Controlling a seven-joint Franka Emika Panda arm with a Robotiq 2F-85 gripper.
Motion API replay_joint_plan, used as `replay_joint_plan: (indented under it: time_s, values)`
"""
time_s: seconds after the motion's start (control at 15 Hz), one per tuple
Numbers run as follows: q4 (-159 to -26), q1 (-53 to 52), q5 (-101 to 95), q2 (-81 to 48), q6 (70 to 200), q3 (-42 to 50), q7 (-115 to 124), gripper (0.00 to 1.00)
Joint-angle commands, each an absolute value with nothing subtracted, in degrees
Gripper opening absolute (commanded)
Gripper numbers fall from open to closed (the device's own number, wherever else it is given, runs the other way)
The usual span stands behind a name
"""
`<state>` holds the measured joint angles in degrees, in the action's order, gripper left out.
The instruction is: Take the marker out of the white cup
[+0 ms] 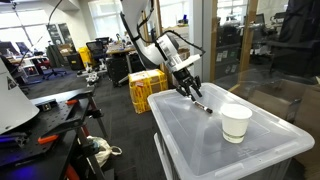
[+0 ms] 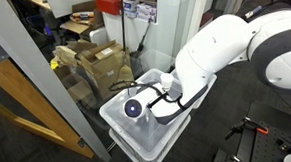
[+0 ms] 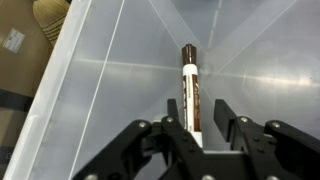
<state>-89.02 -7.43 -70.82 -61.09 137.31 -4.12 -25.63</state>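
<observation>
The marker (image 3: 189, 70), dark with a white band, lies flat on the translucent bin lid (image 3: 100, 90), outside the white cup. In the wrist view my gripper (image 3: 198, 104) is open; the marker's near end sits between the fingers, close to the left finger, with a gap to the right one. In an exterior view the gripper (image 1: 189, 89) hangs just over the marker (image 1: 203, 105), and the white cup (image 1: 236, 122) stands upright on the lid to its right. The cup (image 2: 133, 108) also shows from above in an exterior view, with the gripper (image 2: 166, 92) beside it.
The lid covers a large translucent bin (image 1: 200, 150). A yellow crate (image 1: 146, 90) stands on the floor behind it. A glass partition (image 2: 46, 76) and cardboard boxes (image 2: 96, 60) are to one side. A workbench with tools (image 1: 40, 125) is nearby.
</observation>
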Motion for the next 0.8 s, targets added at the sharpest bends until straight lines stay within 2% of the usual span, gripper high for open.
replay_joint_plan:
  time_s: [0.0,0.2,0.27,0.73]
  values:
    - [-86.95,-7.85,-69.88,-61.98,136.56,-4.16,-26.70,0.76]
    - [-88.55,-7.92,-70.22,-60.39,136.88,-3.92,-25.39,0.97]
    - [-89.20,-7.95,-70.35,-59.74,136.95,-3.79,-24.65,1.00]
    - [-95.07,-7.66,-71.30,-53.62,137.91,-3.21,-19.73,1.00]
